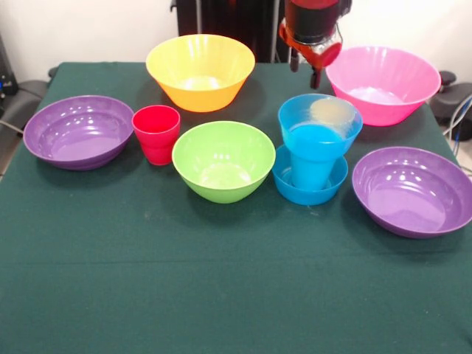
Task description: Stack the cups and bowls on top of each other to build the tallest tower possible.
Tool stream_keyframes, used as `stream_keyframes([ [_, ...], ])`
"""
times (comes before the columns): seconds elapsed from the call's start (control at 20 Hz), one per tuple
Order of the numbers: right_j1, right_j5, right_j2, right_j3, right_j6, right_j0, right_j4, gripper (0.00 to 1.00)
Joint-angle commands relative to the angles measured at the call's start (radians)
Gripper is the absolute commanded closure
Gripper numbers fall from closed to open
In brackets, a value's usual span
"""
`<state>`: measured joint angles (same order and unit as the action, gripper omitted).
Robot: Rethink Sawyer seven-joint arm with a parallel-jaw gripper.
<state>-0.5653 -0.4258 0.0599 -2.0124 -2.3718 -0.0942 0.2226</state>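
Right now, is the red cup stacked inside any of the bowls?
No. The red cup stands alone on the green cloth, between a purple bowl and the lime green bowl.

Bowls (223, 160) crowd the far half, near table (221, 295) open
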Motion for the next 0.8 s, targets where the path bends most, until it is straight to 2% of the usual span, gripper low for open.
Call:
stream_keyframes([
  [0.05, -0.066, 0.036, -0.103, -0.069, 0.051, -0.071, -0.088, 0.0],
  [0.35, -0.113, -0.011, -0.118, -0.047, 0.026, -0.068, -0.099, 0.0],
  [0.4, -0.098, -0.033, -0.112, -0.002, 0.032, -0.071, -0.103, 0.0],
  [0.45, -0.102, -0.034, -0.114, 0.0, 0.027, -0.07, -0.103, 0.0],
  [0.6, -0.024, -0.084, -0.102, 0.14, 0.059, -0.105, -0.117, 0.0],
  [0.8, 0.019, -0.076, -0.118, 0.195, 0.068, -0.139, -0.12, 0.0],
])
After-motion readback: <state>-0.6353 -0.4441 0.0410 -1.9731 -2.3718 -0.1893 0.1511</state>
